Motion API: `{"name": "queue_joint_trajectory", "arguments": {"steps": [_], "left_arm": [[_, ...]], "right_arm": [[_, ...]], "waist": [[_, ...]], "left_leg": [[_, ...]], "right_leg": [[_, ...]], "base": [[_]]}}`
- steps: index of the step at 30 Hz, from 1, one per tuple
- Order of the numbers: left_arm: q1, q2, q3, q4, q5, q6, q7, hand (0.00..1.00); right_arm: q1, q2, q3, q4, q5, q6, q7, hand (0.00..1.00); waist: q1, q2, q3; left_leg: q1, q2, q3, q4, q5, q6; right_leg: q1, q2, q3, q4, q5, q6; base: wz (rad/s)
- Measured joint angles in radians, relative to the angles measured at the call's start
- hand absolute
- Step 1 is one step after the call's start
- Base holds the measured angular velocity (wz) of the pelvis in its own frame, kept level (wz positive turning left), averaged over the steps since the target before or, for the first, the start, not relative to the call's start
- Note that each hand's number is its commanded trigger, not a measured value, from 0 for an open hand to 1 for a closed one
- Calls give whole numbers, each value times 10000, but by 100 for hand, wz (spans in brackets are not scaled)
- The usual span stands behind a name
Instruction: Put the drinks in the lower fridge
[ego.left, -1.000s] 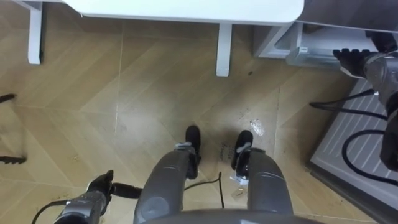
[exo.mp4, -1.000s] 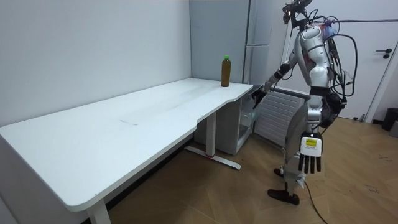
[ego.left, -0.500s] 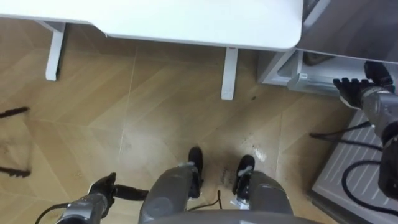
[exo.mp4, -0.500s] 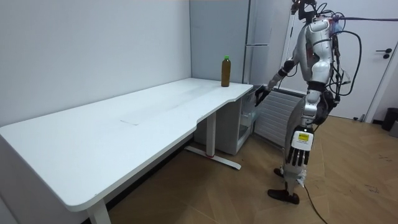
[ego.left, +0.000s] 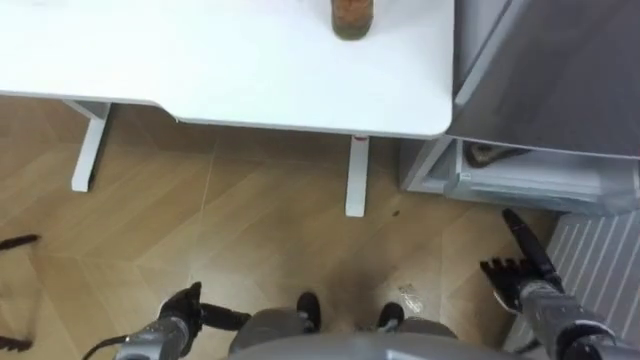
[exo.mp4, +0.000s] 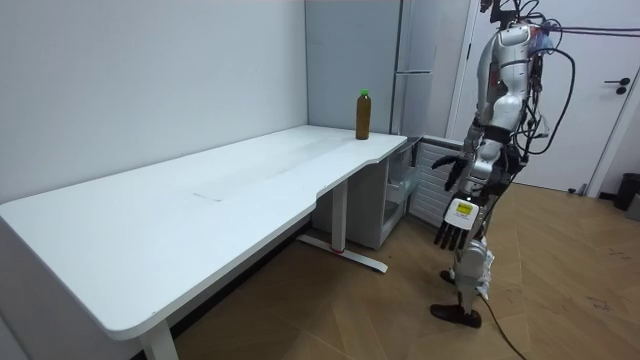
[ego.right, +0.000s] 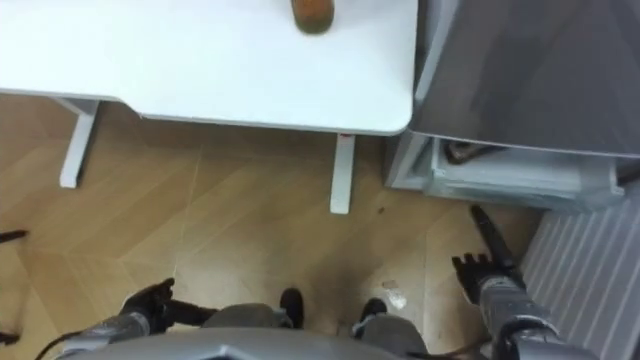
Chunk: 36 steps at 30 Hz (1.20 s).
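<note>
The drink bottle (ego.left: 352, 18) stands upright on the table (ego.left: 200, 60), near the right edge, close to the grey fridge (ego.left: 545, 80). The robot stands at that corner (well apart from the bottle). Its right hand (ego.left: 517, 278) is held out low before the fridge, fingers straight and empty; the left hand (ego.left: 182, 306) hangs low, fingers relaxed, holding nothing
</note>
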Motion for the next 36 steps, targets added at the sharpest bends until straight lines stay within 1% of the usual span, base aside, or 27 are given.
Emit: {"name": "queue_joint_trajectory", "arguments": {"steps": [1, 2, 3, 5, 7, 8, 9, 10, 11, 13, 14, 16, 17, 18, 19, 21, 23, 24, 27, 30, 33, 34, 35, 36], "left_arm": [[99, 6, 138, 0, 1, -92, 30, 0], [140, 2, 213, -7, 1, -158, 79, 0], [168, -10, 274, -37, 5, -164, 104, 0], [321, -41, 441, -181, 6, -219, 241, 0], [457, -39, 567, -165, -4, -226, 299, 0], [586, -40, 617, -182, 15, -221, 341, 0], [659, -42, 665, -199, 24, -216, 366, 0], [774, -45, 813, -253, 116, -192, 420, 0], [876, -42, 891, -277, 208, -157, 459, 0], [952, -45, 898, -276, 285, -97, 486, 0], [964, -45, 907, -253, 315, -71, 475, 0], [967, -48, 974, -221, 323, -44, 413, 0], [967, -61, 979, -211, 323, -45, 379, 0], [962, -73, 980, -212, 322, -45, 368, 0], [967, -89, 981, -213, 322, -44, 314, 0], [985, -90, 1011, -234, 316, -43, 190, 0], [1049, -133, 1293, -342, 288, -39, 144, 0], [1058, -140, 1328, -358, 290, -39, 141, 0], [1059, -196, 1670, -385, 244, -42, 138, 0], [1038, -206, 1703, -427, -108, -68, 220, 0], [1050, -224, 1726, -549, -837, -121, 506, 0], [1049, -252, 1876, -667, -1228, -124, 680, 0], [1016, -289, 2165, -807, -1695, -127, 838, 0], [1009, -318, 2374, -896, -1939, -126, 921, 0]], "right_arm": [[125, 31, 181, 146, -633, 1, 59, 0], [252, 51, 316, 152, -1264, 1, 65, 0], [304, 54, 396, 154, -1595, 2, 65, 0], [473, 102, 726, 166, -2921, 1, 69, 0], [611, 117, 1052, 193, -3853, 9, 76, 0], [712, 115, 1161, 198, -4448, 25, 64, 0], [760, 114, 1211, 196, -4729, 54, 64, 0], [834, 114, 1329, 185, -5227, 158, 63, 0], [923, 120, 1342, 175, -5701, 239, 64, 0], [1041, 120, 1386, 168, -6286, 349, 65, 0], [1080, 124, 1427, 171, -6685, 406, 69, 0], [1163, 132, 1633, 165, -7259, 387, 83, 0], [1262, 132, 1782, 175, -7480, 354, 139, 0], [1302, 130, 1811, 177, -7519, 340, 175, 0], [1363, 129, 1862, 177, -7584, 314, 235, 0], [1423, 124, 1903, 176, -7669, 298, 294, 0], [1407, 81, 1839, 172, -7904, 302, 392, 0], [1417, 76, 1800, 170, -8008, 304, 418, 0], [1469, 88, 1689, 104, -8264, 302, 517, 0], [1576, 90, 1688, 14, -8269, 285, 514, 0], [1602, 92, 1707, -49, -8426, 194, 439, 0], [1585, 99, 1704, -54, -8596, 166, 415, 0], [1592, 110, 1690, -63, -8666, 146, 403, 0], [1611, 112, 1684, -69, -8688, 142, 400, 0]], "waist": [[-117, -25, -10], [-140, -45, -14], [-155, -74, 2], [-165, -230, -45], [-145, -322, -81], [-127, -354, -76], [-122, -370, -87], [-111, -375, -90], [-139, -405, -110], [-123, -419, -107], [-114, -406, -93], [-118, -438, -89], [-119, -458, -57], [-116, -453, -48], [-119, -467, -20], [-116, -443, -26], [-116, -434, -19], [-106, -417, -22], [-115, -440, -17], [-112, -448, -21], [-80, -412, -44], [-72, -372, -66], [-77, -372, -38], [-73, -384, -39]], "left_leg": [[113, 2, -2, -3, -14, -10], [207, 10, -11, -3, -27, -25], [258, 11, -19, -4, -29, -28], [413, 18, -38, -3, -44, -45], [631, 28, -36, -1, -110, -53], [824, 33, -35, 3, -187, -50], [911, 34, -35, 3, -233, -50], [1042, 35, -33, 8, -317, -50], [1128, 36, -42, 28, -370, -42], [1264, 25, -37, 19, -401, -36], [1357, 22, -25, -15, -406, -35], [1502, 24, -23, -16, -438, -49], [1587, 29, -24, -8, -476, -61], [1648, 33, -24, 1, -500, -64], [1734, 40, -9, 0, -539, -68], [1805, 53, 50, 7, -582, -77], [1886, 72, 166, 30, -636, -78], [1916, 82, 207, 35, -658, -76], [2122, 88, 262, 69, -795, -72], [2281, 91, 271, 92, -892, -67], [2427, 116, 453, 74, -927, -85], [2483, 140, 529, 74, -958, -92], [2578, 156, 537, 67, -991, -103], [2614, 163, 526, 63, -1009, -111]], "right_leg": [[104, -1, -1, 20, -56, -2], [190, 13, -15, 3, -67, -2], [246, 18, -23, -13, -68, -3], [426, 32, -23, -58, -80, -12], [683, 54, -23, -144, -86, -2], [841, 62, -19, -163, -116, 18], [883, 64, -7, -181, -152, 32], [1007, 65, -6, -177, -203, 53], [1113, 65, -33, -188, -219, 63], [1267, 62, -26, -246, -226, 77], [1364, 66, 11, -289, -223, 81], [1543, 79, 14, -302, -213, 87], [1663, 89, 17, -330, -216, 91], [1706, 93, 22, -329, -219, 94], [1799, 102, 38, -348, -237, 105], [1842, 109, 101, -336, -264, 107], [1858, 127, 219, -338, -276, 112], [1887, 134, 253, -341, -278, 114], [2105, 137, 303, -334, -359, 157], [2249, 138, 390, -335, -401, 182], [2249, 165, 562, -307, -399, 181], [2276, 186, 585, -311, -399, 181], [2358, 201, 608, -320, -399, 181], [2388, 205, 610, -323, -403, 178]], "base": [[0], [0], [0], [0], [0], [0], [-5], [-4], [0], [0], [0], [0], [0], [0], [-6], [-10], [-15], [-14], [-7], [-7], [-16], [-15], [-13], [-7]]}}
